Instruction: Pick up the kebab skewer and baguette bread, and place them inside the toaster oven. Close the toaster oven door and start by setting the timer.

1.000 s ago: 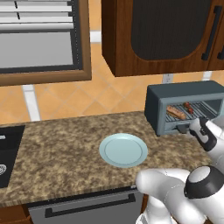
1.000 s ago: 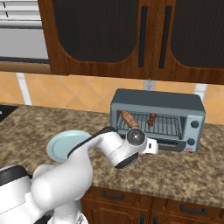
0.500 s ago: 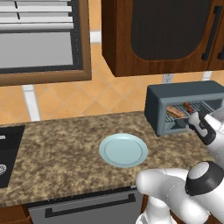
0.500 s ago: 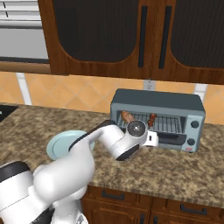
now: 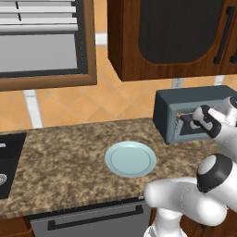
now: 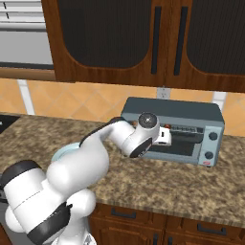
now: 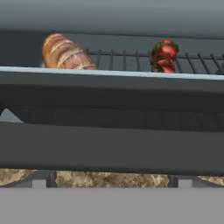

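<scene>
While the speckled brown granite bench (image 5: 65,162) runs wide and flat, the toaster oven (image 6: 191,119) sits at its back right, a boxy slate blue-grey case with two dark round knobs on its right panel. Toaster oven door (image 7: 109,118) is a grey-blue frame round a dark window, tilted partway up, top edge catching a thin pale line; wire rack bars visible behind it. Baguette bread (image 7: 65,52) lies on the rack at left, tan-brown, rounded, with pale slash marks across the crust. Kebab skewer (image 7: 165,55) on the rack at right, seen end-on: glossy dark red chunk with a green bit on top. Both are inside the oven, well apart. Pincer (image 5: 189,121) is at the door front, white hand with dark joint just behind it; cannot tell whether its fingers are spread or pressed together. Pale blue plate (image 5: 130,159), round, smooth, shallow rim, sits on the bench left of the oven. Dark wooden wall cabinet (image 6: 143,38) above, dark textured panels and slim black vertical handles. Orange diagonal tiles on the backsplash.
</scene>
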Controlling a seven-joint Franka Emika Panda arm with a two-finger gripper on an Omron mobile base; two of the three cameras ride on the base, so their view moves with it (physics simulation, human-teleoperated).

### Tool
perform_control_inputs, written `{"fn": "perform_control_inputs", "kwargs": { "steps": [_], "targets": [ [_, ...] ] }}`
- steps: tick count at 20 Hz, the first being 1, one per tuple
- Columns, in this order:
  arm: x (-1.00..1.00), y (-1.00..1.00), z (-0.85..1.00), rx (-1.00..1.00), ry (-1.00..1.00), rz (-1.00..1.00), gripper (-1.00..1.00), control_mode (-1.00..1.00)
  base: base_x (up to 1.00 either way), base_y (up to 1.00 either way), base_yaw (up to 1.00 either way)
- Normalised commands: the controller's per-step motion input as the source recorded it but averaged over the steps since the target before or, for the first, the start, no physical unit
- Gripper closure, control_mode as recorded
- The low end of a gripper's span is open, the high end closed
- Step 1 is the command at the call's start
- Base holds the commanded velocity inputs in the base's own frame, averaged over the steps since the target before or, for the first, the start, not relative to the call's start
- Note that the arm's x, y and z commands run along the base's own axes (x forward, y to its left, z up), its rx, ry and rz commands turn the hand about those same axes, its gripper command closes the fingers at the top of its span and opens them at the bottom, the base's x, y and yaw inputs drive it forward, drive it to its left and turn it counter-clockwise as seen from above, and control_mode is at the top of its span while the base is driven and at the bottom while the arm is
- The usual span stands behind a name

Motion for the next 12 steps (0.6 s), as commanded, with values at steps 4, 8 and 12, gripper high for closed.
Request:
{"fn": "perform_control_inputs", "kwargs": {
  "steps": [4, 8, 12],
  "targets": [
    [0.43, 0.42, 0.0, 0.0, -0.1, 0.0, -1.0, -1.0, 0.0, 0.0, 0.0],
    [0.63, 0.19, 0.03, 0.0, -0.03, 0.0, -1.0, -1.0, 0.0, 0.0, 0.0],
    [0.43, 0.0, 0.06, 0.0, 0.0, 0.0, -1.0, -1.0, 0.0, 0.0, 0.0]
  ]
}}
